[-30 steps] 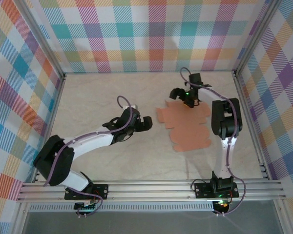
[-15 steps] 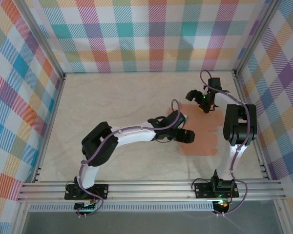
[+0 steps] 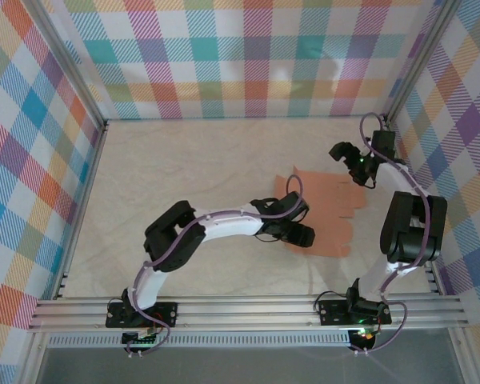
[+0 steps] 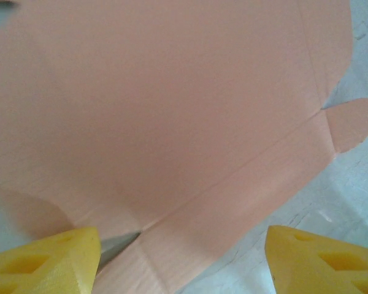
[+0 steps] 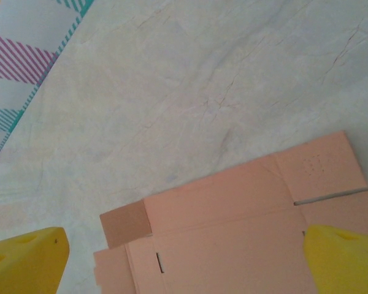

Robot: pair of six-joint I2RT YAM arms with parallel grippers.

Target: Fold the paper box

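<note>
While the paper box (image 3: 330, 210) lies as an unfolded salmon-orange sheet on the right half of the worktop (image 3: 184, 168), the left arm reaches across from its base to the sheet's near-left edge; the left claw (image 3: 298, 224) sits over that edge, and I cannot tell whether it touches the card. From the left wrist, the left claw (image 4: 184, 263) is spread wide, its yellow fingertips (image 4: 46, 260) at the two lower corners; the paper box (image 4: 172, 110) takes up most of the picture, with crease lines crossing it and a rounded tab at its right side, pale worktop (image 4: 356, 202) beyond. The right claw (image 3: 350, 162) is near the sheet's far-right corner, close to the plaid wall (image 3: 432, 96). From the right wrist, the right claw (image 5: 184, 260) is also spread, holding nothing; the paper box (image 5: 233, 220) lies below it with a small square tab at its left, a short slit and a row of tiny perforations, the marbled worktop (image 5: 202, 79) stretching away behind.
</note>
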